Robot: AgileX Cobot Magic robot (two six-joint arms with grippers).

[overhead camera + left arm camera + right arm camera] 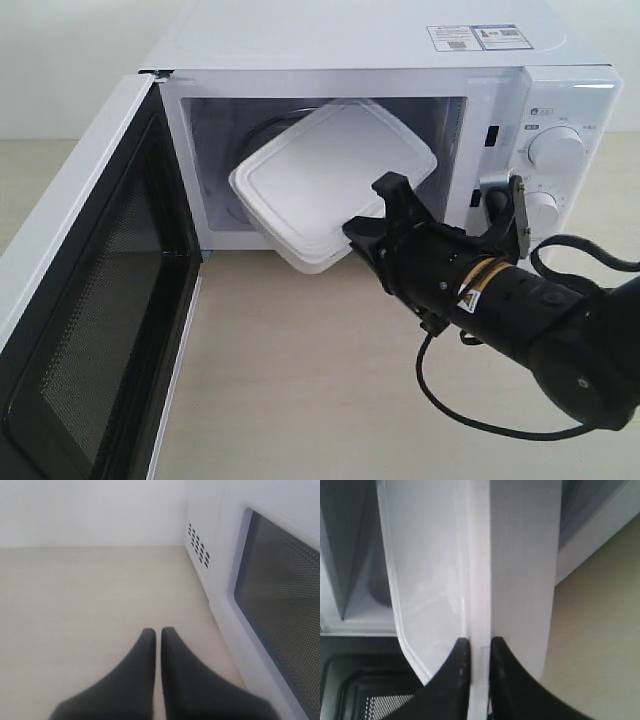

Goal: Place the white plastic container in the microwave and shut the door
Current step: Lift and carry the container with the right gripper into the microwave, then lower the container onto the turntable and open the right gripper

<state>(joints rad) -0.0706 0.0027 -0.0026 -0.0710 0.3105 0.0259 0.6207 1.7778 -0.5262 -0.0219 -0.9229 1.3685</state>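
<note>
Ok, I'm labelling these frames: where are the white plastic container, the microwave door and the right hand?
white plastic container (330, 180), exterior view, middle of its lid.
door (105, 320), exterior view, on its mesh window.
right hand (479, 647), right wrist view, midway between fingertips, at the container's rim.

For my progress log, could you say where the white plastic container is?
Exterior view, centre: the container hangs tilted, partly inside the microwave, its near edge pinched by the right claw.

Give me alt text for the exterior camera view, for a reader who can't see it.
The right claw pinches the rim of a white plastic container, holding it tilted and partway inside the open cavity of a white microwave. The door stands wide open on the left of the view, and the microwave sits on a pale tabletop.
</note>
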